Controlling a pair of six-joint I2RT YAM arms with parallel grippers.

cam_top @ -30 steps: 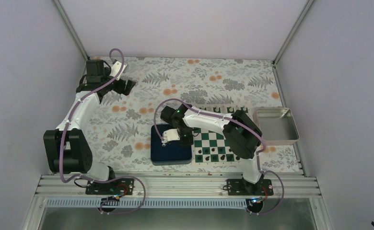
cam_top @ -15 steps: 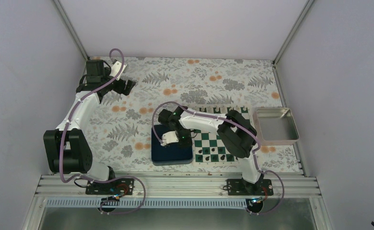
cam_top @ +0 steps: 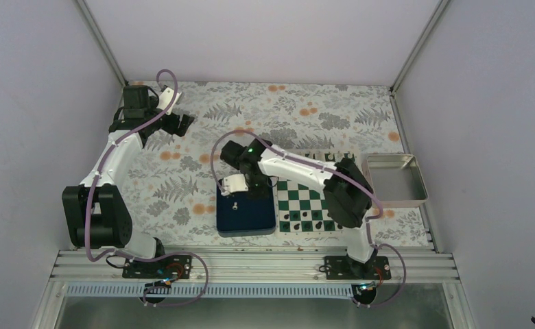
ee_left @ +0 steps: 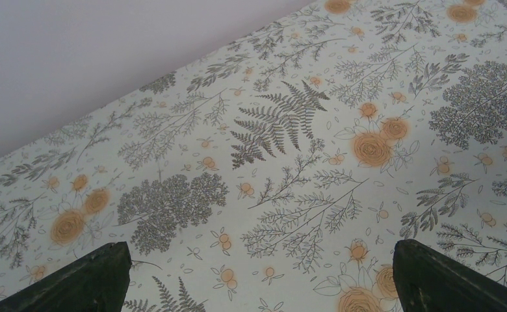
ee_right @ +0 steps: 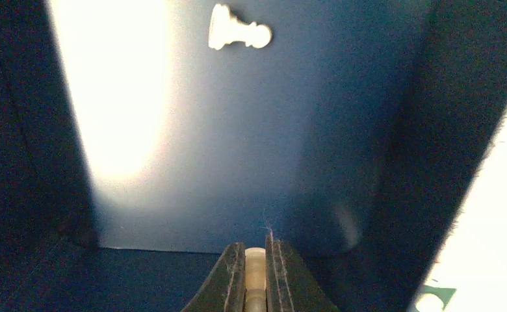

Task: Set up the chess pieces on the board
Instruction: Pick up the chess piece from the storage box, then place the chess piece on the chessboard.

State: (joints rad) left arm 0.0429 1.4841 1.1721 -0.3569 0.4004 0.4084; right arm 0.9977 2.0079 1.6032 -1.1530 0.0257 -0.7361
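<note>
Over on the left, the left gripper (ee_left: 259, 250) hangs above the floral tablecloth (ee_left: 290, 162) near the far-left corner, close to the side wall (cam_top: 38, 103). There is plenty of bare cloth between it and the centre, and its fingers (ee_left: 88, 273) are spread wide with nothing between them. Moving to the middle, the dark blue tray (cam_top: 251, 219) sits just left of the chessboard (cam_top: 304, 201), their edges about touching. One white pawn (ee_right: 238, 34) lies on its side on the tray floor, well clear of the tray walls. Above that tray is the right gripper (ee_right: 255, 250), its jaws pinched tight on a single pale piece (ee_right: 255, 261), of which only a sliver shows between the pads. That makes two white pieces out here, one gripped and one loose. On the board, a few black pieces (cam_top: 299, 218) stand along the near rows, and more line the far edge, too small to count. Far right, one metal tray (cam_top: 415, 179) sits beside the board, close to the right wall.
</note>
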